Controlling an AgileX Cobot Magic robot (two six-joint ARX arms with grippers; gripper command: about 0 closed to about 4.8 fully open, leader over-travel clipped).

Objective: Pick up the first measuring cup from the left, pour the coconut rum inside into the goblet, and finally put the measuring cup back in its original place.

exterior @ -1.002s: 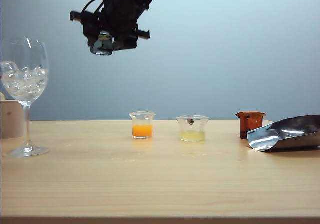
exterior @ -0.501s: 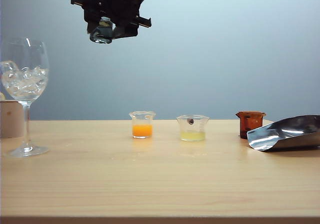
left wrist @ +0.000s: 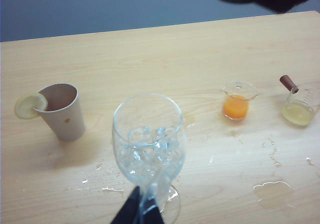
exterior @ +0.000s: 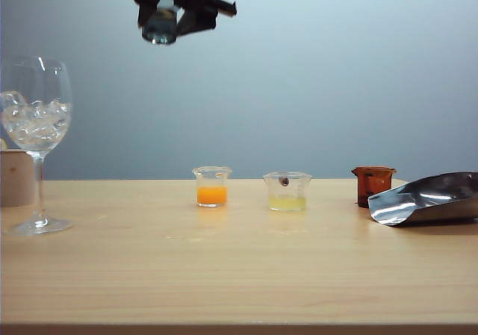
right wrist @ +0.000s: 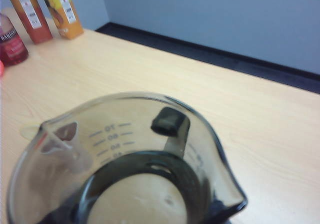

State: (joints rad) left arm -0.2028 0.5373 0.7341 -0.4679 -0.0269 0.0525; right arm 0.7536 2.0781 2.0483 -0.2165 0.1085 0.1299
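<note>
Goblet (exterior: pixel 36 137) first: it stands on its own at the table's (exterior: pixel 239 275) left end, the left gripper (left wrist: pixel 141 210) shut on nothing, ice in the bowl. Well right of it and far above, your right gripper (exterior: pixel 166 16) is clasping the measuring cup (right wrist: pixel 125 159) near the exterior view's top edge, roughly upright. Whether coconut rum is inside cannot be told. Carry it level across until its lip is over the bowl, then tip slowly.

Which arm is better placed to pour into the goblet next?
Right: the right gripper already holds the measuring cup high above the table. The left gripper is shut on nothing.
</note>
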